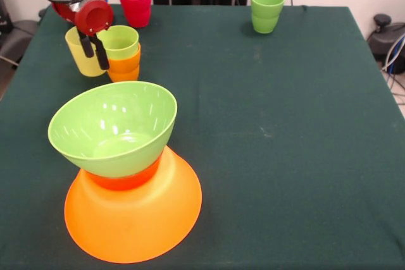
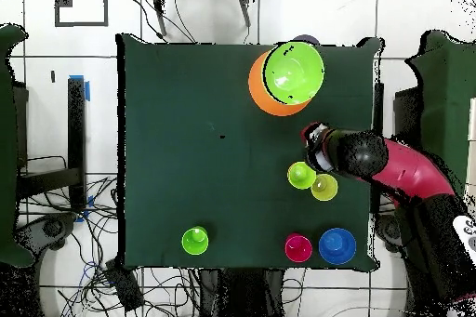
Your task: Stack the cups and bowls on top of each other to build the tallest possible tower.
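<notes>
Tower base: large orange bowl point(image 1: 133, 219), upside down near the table's point(image 1: 285, 156) front left corner, with a small orange-red bowl point(image 1: 123, 180) and a lime green bowl point(image 1: 114, 128) on it.
Gripper point(image 1: 93, 47): two dark fingers hanging a little apart, holding nothing.
Relation: fingers hang between the yellow cup point(image 1: 82, 52) and the lime cup point(image 1: 121, 41) nested in an orange cup point(image 1: 124, 66), all upright.
Outward: red cup point(image 1: 136, 4) and green cup point(image 1: 266, 11) along the far edge.
</notes>
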### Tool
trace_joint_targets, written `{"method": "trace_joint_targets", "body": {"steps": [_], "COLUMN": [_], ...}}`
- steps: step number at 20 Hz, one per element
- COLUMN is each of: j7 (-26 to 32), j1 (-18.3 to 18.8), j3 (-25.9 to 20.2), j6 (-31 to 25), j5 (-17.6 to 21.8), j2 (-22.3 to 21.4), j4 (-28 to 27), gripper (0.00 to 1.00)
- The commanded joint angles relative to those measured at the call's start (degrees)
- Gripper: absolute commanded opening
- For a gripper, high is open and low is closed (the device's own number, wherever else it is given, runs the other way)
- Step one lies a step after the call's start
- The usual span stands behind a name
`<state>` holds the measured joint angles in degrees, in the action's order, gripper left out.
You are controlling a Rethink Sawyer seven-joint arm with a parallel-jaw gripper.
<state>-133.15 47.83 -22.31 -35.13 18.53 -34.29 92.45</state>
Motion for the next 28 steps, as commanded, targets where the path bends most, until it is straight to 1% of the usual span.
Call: {"method": "trace_joint_targets", "body": {"steps": [1,6,13,17,23,28], "j7": [-2.48,-2.18,-1.72,-2.95,-5.15,-5.94], "j1": [-2.44,-2.15,-1.61,-2.19,-3.95,-5.23], "j3": [4.40,5.46,6.16,6.60,7.21,7.75], "j6": [-0.49,-1.27,0.39,1.82,4.26,4.69], "j5": [1.53,0.77,0.47,-0.06,-0.34,-1.14], "j2": [-0.51,-2.87,-2.68,-3.17,-2.13,-1.89], "j4": [1.11,4.75,6.90,8.88,9.27,8.93], "gripper": [1.00,1.00,1.00,1.00,1.00,1.00]}}
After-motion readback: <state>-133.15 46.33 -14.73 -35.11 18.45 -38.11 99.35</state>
